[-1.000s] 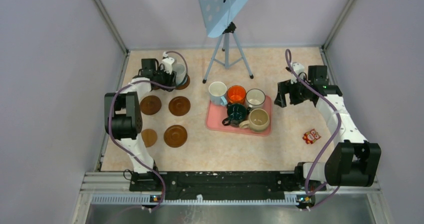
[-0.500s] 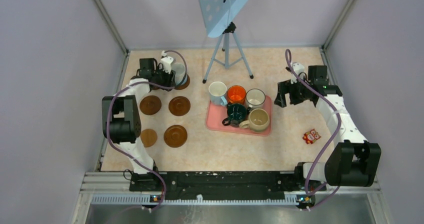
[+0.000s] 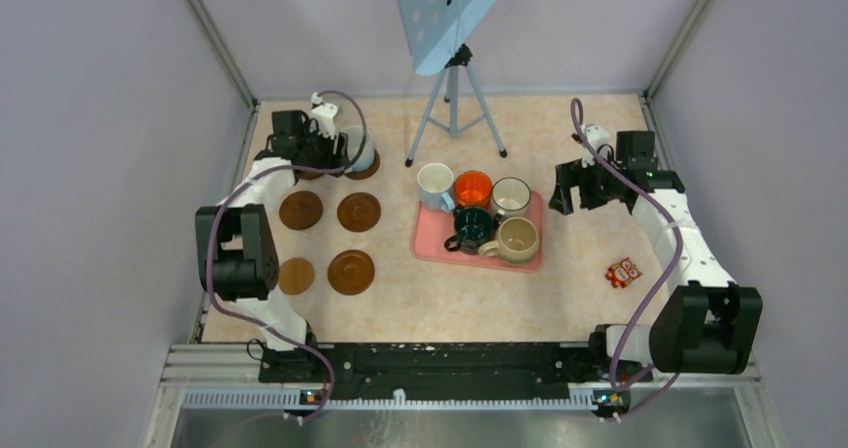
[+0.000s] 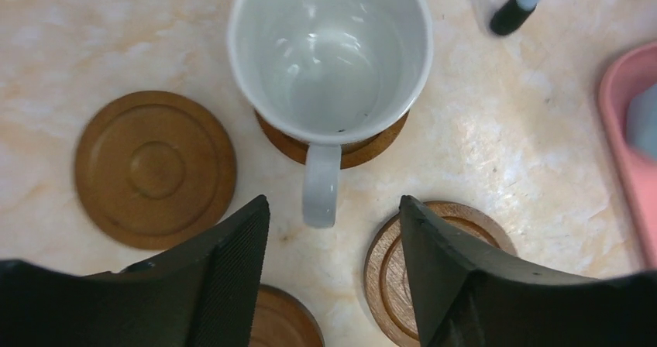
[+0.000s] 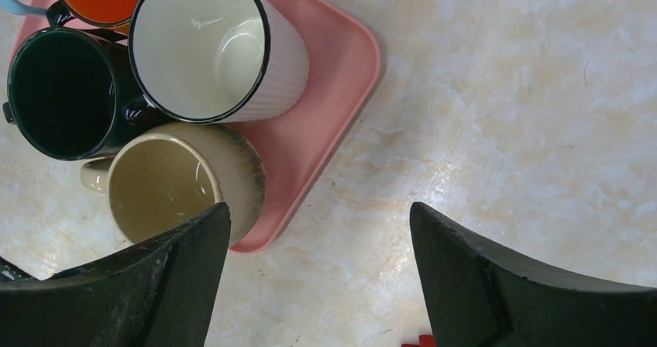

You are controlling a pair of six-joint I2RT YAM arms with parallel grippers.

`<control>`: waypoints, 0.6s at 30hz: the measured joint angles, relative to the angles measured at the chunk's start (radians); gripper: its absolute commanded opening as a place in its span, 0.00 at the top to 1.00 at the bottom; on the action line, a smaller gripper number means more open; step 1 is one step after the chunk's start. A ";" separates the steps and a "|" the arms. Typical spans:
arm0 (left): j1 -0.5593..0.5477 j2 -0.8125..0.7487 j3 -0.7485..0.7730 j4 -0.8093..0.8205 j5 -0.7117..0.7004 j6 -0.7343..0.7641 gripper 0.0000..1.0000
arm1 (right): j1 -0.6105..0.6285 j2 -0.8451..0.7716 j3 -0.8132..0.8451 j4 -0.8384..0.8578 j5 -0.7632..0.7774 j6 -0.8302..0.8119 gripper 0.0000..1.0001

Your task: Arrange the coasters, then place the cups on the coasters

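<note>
Beige marbled tabletop (image 3: 450, 298) under the cups (image 3: 517, 240), lilac walls (image 3: 100, 168) around.

Top view: high, from near edge. Wrist views: close, facing down. All share pink tray (image 5: 341, 60).

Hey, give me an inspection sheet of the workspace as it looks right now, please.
Surface: marbled beige table, no spills seen.
Job's things: six coasters at left; white mug upright on one; five mugs on the pink tray.
Clutter: small red-and-white item at right; tripod with blue perforated panel at back.
Hands: left hand open, mug handle between its fingers, not gripped; right hand open, empty, beside the tray.
Cables: purple cables looped along both arms.
Surroundings: plain walls; metal rail at near edge.
</note>
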 measured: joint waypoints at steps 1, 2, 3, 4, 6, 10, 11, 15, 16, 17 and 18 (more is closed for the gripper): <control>0.000 -0.026 -0.003 0.002 -0.018 -0.020 0.28 | 0.000 -0.001 0.000 0.000 0.003 0.000 0.16; 0.000 -0.056 -0.006 0.003 -0.032 -0.038 0.27 | 0.000 -0.002 0.000 0.000 0.005 0.000 0.16; -0.001 -0.093 -0.009 0.003 -0.040 -0.057 0.27 | 0.000 -0.003 0.000 0.000 0.007 0.001 0.16; -0.003 -0.132 -0.009 0.005 -0.047 -0.076 0.27 | 0.000 -0.005 0.000 0.000 0.008 0.001 0.16; -0.012 -0.208 -0.008 0.003 -0.055 -0.108 0.26 | 0.000 -0.008 0.000 0.000 0.008 0.003 0.16; -0.100 -0.301 -0.003 -0.036 -0.078 -0.161 0.19 | 0.000 -0.011 0.000 0.000 0.008 0.009 0.16; -0.139 -0.313 -0.003 -0.050 -0.085 -0.174 0.13 | 0.000 -0.011 0.000 0.001 0.008 0.009 0.16; -0.313 -0.336 -0.014 -0.092 -0.113 -0.259 0.04 | 0.000 -0.011 0.000 0.001 0.008 0.009 0.16; -0.358 -0.338 -0.020 -0.101 -0.119 -0.291 0.04 | 0.000 -0.011 -0.001 0.001 0.008 0.009 0.16; -0.397 -0.340 -0.026 -0.109 -0.126 -0.321 0.04 | 0.000 -0.011 -0.001 0.001 0.008 0.009 0.16; -0.441 -0.340 -0.035 -0.114 -0.143 -0.350 0.04 | 0.000 -0.011 -0.002 0.001 0.008 0.009 0.16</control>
